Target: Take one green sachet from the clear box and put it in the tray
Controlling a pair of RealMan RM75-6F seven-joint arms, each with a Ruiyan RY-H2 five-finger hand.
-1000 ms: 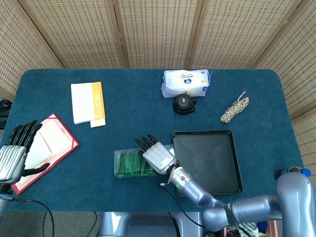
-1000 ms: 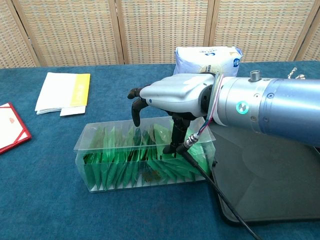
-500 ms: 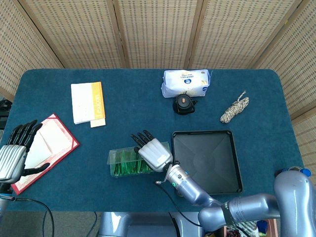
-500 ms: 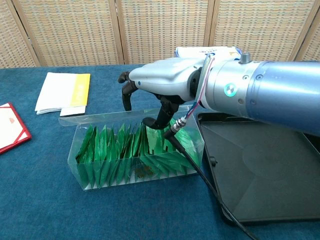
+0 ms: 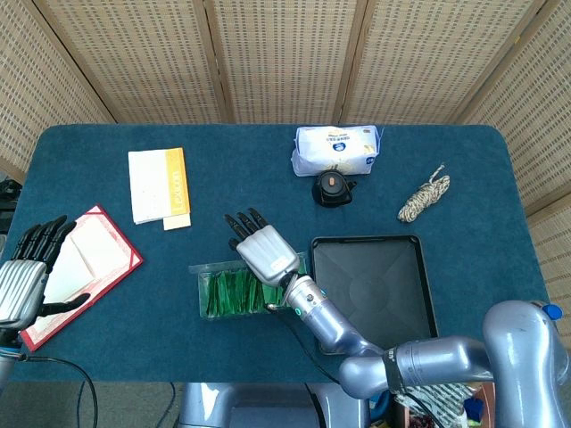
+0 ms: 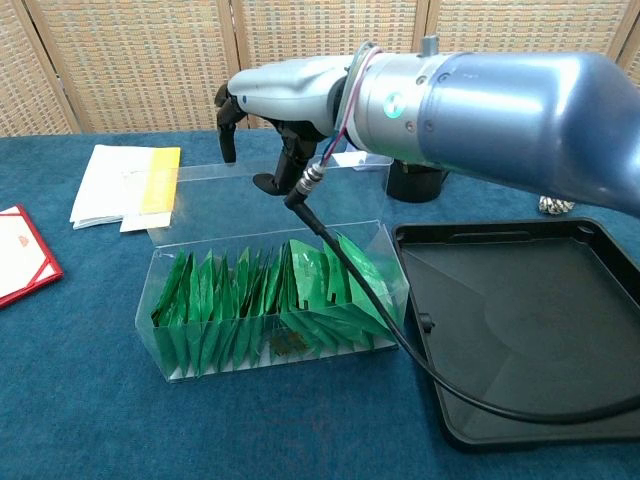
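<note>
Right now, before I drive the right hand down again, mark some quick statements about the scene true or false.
1. The right hand holds a sachet. False: it hovers above the box with nothing in it.
2. The tray holds nothing. True.
3. The sachets stand packed in the box. True.
4. The left hand is over the tray. False: it is at the table's far left, by the red folder.
5. The box sits inside the tray. False: it sits on the table beside the tray.
</note>
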